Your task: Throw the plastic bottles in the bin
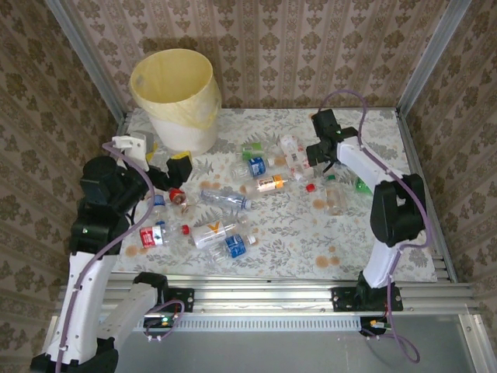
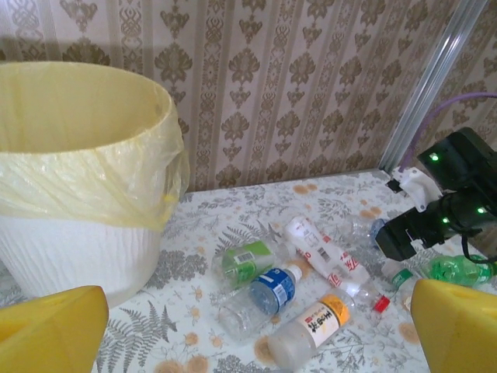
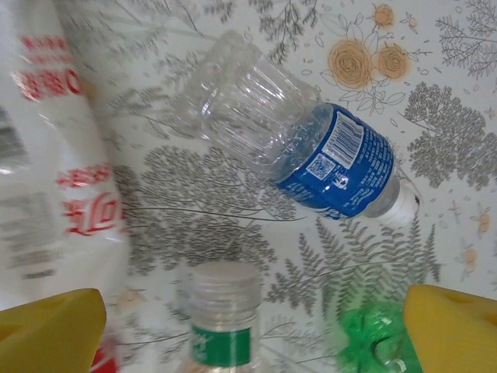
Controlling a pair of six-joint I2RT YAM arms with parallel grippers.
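The right gripper (image 3: 248,332) hangs with jaws spread wide just before a clear ribbed plastic bottle with blue label (image 3: 311,148) lying on the flowered table (image 3: 466,101). I would close across its body (not the cap). The left gripper (image 2: 248,334), also open and empty, is near the tall pale-yellow lined bin (image 2: 78,249).

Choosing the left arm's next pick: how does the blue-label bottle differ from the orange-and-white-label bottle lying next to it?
Label: the blue-label bottle wears a blue wrap, while the orange-and-white-label bottle has a white one with an orange end.
Body: the blue-label bottle looks clear, while the orange-and-white-label bottle looks cloudy.
Place: the blue-label bottle lies nearer the bin, the orange-and-white-label bottle farther from it.
Both lie on their sides, untouched.
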